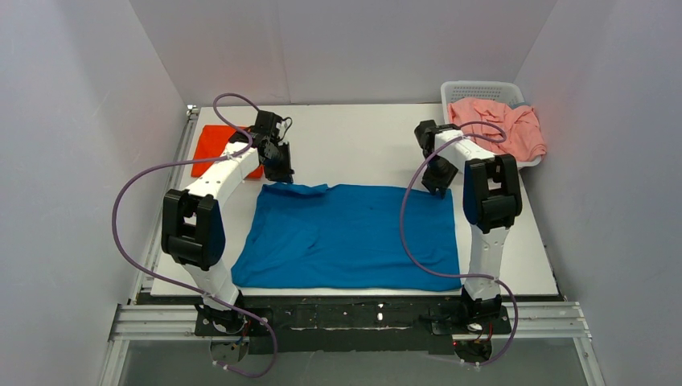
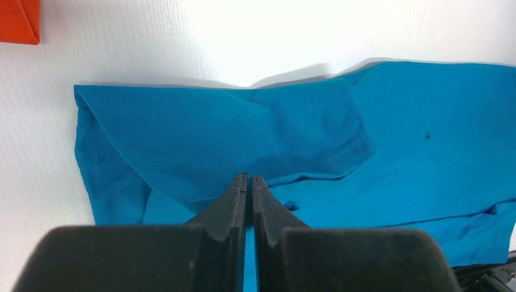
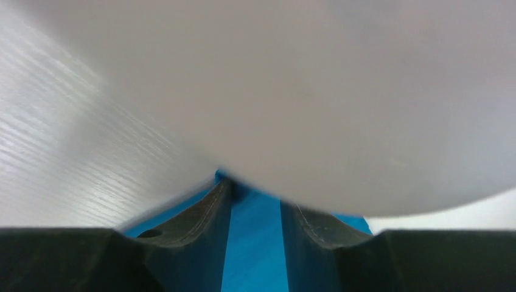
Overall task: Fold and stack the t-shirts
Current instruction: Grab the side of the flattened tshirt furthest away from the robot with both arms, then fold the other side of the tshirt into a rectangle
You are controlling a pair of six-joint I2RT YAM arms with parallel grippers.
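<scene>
A blue t-shirt (image 1: pixel 350 235) lies spread flat on the white table (image 1: pixel 354 145), with its far left sleeve (image 2: pixel 231 134) folded over onto the body. My left gripper (image 1: pixel 278 170) hangs above that far left corner; in the left wrist view (image 2: pixel 249 179) its jaws are shut and hold nothing. My right gripper (image 1: pixel 438 189) is low at the shirt's far right corner. In the right wrist view (image 3: pixel 255 204) its jaws stand apart with blue cloth (image 3: pixel 255 255) between them. A blurred grey shape fills the upper part there.
A folded orange shirt (image 1: pixel 217 149) lies at the far left of the table, and its corner shows in the left wrist view (image 2: pixel 18 21). A white basket (image 1: pixel 481 88) at the far right holds crumpled pink shirts (image 1: pixel 503 125). Grey walls enclose the table.
</scene>
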